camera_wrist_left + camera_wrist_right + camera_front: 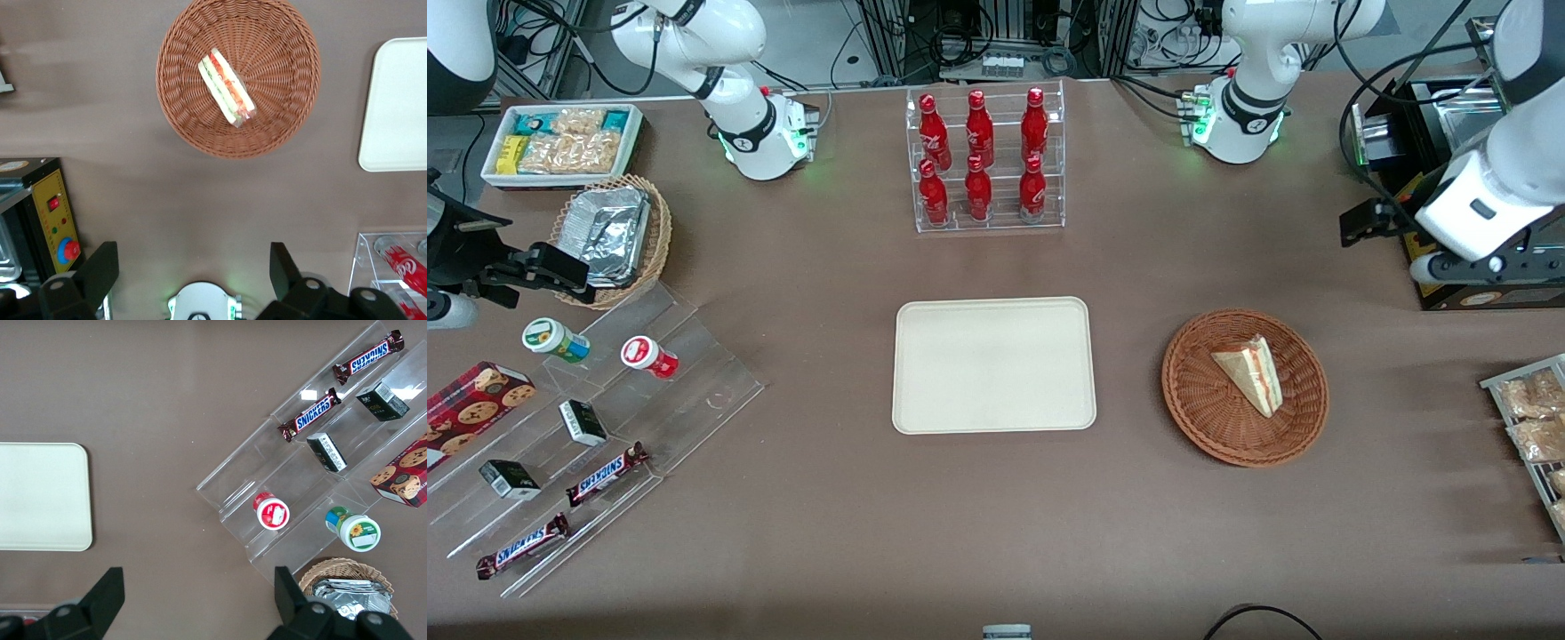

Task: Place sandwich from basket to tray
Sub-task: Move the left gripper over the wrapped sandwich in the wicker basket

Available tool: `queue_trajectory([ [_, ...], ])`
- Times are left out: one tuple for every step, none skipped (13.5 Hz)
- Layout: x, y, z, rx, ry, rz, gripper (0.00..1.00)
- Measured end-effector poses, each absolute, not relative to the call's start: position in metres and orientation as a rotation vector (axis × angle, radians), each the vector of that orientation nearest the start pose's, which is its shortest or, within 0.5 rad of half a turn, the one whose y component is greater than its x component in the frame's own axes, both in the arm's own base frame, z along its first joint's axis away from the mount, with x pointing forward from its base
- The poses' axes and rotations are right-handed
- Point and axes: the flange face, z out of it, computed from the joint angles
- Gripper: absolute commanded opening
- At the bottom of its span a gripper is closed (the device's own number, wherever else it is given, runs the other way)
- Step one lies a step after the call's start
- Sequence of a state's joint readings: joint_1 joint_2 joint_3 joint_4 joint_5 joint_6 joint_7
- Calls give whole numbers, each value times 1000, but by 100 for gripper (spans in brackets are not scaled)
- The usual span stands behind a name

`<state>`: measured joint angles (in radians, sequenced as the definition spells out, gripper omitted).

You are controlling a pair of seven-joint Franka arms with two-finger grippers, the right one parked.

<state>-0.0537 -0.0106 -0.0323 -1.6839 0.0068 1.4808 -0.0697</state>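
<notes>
Nearest the front camera you have the snack bars point(605, 474) on a clear stepped stand, toward the parked arm's end and well away from your work. Item: tray point(993, 365), cream, flat, nothing on it, mid-table. Item: basket point(1245, 388), reddish-brown wicker, beside the tray toward the working arm's end. Item: sandwich point(1251, 373), lying in the basket, cut edge up. Item: bottle rack point(985, 160), farther from the camera than the tray. The left arm hangs high at the working end; its gripper itself is in this view.

Wrist view, left arm. Gripper point(190, 270): fingers spread wide apart, holding nothing. Sandwich point(227, 87): well ahead of the fingertips, near the basket's point(200, 130) middle, lying slantwise to the finger line. Tray point(393, 107): off to one side of the basket.

Handling note, as judgement: the reach has hardly begun. You will want to centre over the wedge, turn the wrist so the pads meet its two flat bread faces, descend clear of the rim, and close gently; soft bread squashes.

Right wrist view: nothing you need.
</notes>
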Motion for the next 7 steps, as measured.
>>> queue_trajectory([
  [534,-45,562,-3105,11,294,100],
  [534,-45,555,-3104,-30,280,100],
  [535,-45,547,-3103,-95,258,100],
  [535,-48,539,-3100,-159,230,100],
  [534,-54,528,-3097,-211,202,100],
  [532,-61,518,-3094,-245,181,100],
  [529,-67,508,-3091,-272,170,100],
])
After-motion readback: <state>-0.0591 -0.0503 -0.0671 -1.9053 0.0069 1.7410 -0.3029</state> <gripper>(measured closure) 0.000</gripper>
